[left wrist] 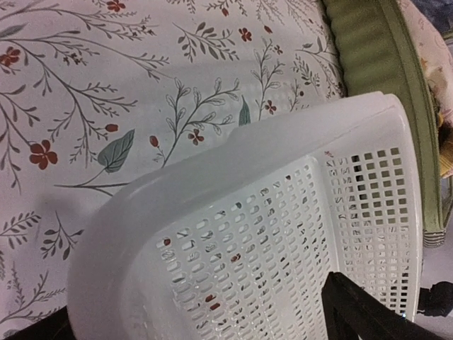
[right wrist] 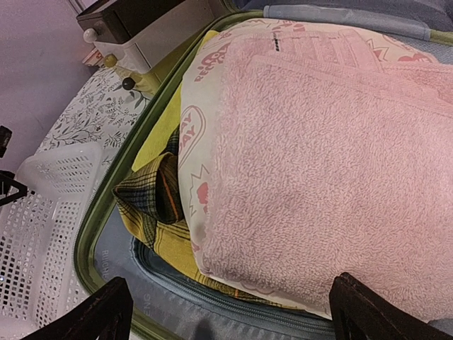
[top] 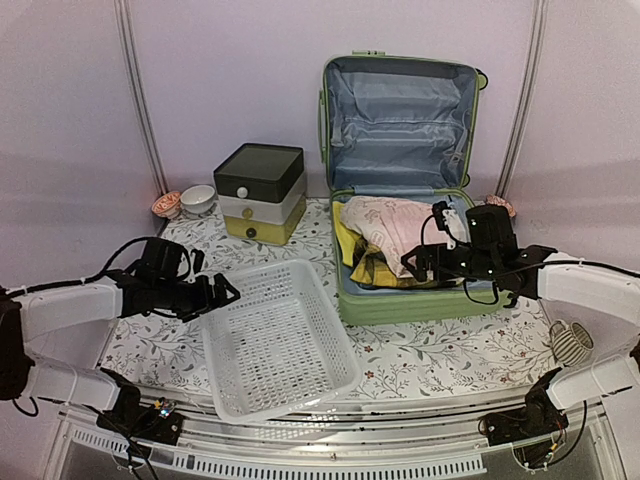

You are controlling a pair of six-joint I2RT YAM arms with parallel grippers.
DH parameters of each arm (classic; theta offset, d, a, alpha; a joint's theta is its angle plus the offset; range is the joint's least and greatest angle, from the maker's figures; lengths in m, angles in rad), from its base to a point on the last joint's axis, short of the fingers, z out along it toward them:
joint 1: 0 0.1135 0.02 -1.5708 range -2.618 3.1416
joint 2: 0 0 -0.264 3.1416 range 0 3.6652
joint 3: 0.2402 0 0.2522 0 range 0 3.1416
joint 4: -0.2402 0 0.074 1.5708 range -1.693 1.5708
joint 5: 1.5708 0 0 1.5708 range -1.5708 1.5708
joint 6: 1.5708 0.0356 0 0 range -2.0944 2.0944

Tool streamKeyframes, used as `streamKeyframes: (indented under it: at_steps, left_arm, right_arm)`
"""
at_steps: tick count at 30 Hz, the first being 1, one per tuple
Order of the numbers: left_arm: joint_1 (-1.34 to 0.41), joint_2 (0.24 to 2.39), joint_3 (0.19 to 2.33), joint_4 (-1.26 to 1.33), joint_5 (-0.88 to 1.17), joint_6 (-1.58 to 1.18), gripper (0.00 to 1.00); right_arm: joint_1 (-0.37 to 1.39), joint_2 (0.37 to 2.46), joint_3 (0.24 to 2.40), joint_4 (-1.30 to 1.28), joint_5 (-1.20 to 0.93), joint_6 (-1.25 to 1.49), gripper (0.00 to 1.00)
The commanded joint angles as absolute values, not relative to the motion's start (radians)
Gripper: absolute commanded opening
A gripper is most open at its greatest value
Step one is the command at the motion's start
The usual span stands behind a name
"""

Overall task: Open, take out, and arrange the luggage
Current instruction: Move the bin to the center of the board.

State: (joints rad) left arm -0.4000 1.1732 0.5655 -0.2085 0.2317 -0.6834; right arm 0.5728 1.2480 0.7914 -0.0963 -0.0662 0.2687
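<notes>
The luggage [top: 400,305] lies open on the table, a light-green hard shell with its lid [top: 400,120] standing upright and showing pale blue lining. Its base holds a folded pink towel [top: 395,225] [right wrist: 325,156] on top of a yellow plaid garment [top: 368,268] [right wrist: 152,205]. My right gripper [top: 425,245] [right wrist: 237,319] hovers open over the towel's near right edge, nothing between its fingers. My left gripper [top: 225,292] [left wrist: 205,326] is open at the far left rim of the white mesh basket [top: 275,340] [left wrist: 233,177], and it holds nothing.
A white-and-yellow drawer box with a dark lid [top: 260,192] [right wrist: 141,28] stands left of the luggage. A small bowl [top: 198,197] sits beside it. A striped round object [top: 572,342] lies at the right edge. The tablecloth [left wrist: 106,106] is floral.
</notes>
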Motion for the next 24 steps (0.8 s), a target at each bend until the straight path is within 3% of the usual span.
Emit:
streamKeyframes:
  at_steps: [1, 18, 24]
  left_arm:
    - [-0.371, 1.239, 0.593, -0.109, 0.29, -0.639, 0.98]
    - [-0.369, 1.521, 0.837, 0.004, 0.386, -0.618, 0.95]
    - [-0.369, 1.51, 0.925, -0.126, 0.289, -0.544, 0.98]
  right_arm:
    - [0.568, 1.221, 0.794, -0.089, -0.037, 0.276, 0.99]
    - [0.568, 1.2, 0.777, -0.135, -0.017, 0.306, 0.99]
    - [0.568, 1.186, 0.787, -0.153, -0.027, 0.296, 0.99]
